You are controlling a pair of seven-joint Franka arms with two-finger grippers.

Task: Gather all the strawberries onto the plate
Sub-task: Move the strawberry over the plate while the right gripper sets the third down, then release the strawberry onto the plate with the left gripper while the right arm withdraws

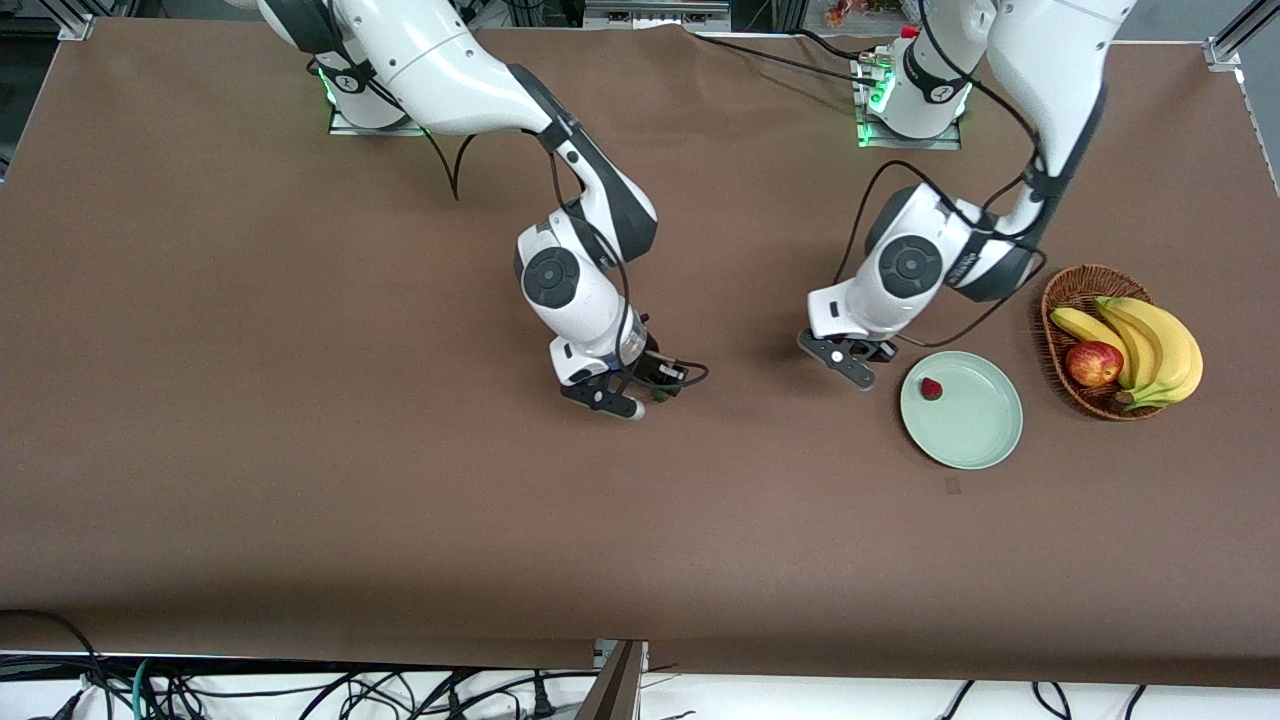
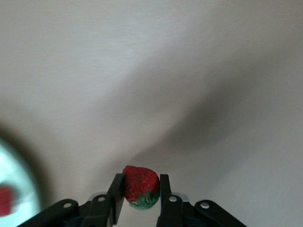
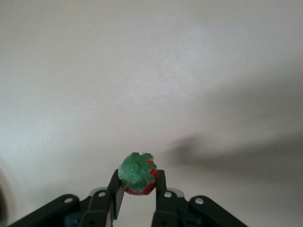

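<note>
Looking at my wrist views first, I see the left gripper (image 2: 139, 191) clamped on a strawberry (image 2: 140, 186), green cap toward the palm, and the right gripper (image 3: 137, 182) pinching another strawberry (image 3: 138, 175), leafy cap outward. From the front, the left gripper (image 1: 851, 362) sits just beside the plate (image 1: 975, 430), on the side toward the right arm's end. A third strawberry (image 1: 931, 389) lies in the plate near that rim. The right gripper (image 1: 632, 393) is well apart from the plate. Past the plate from the left gripper stands the fruit basket (image 1: 1070, 290).
</note>
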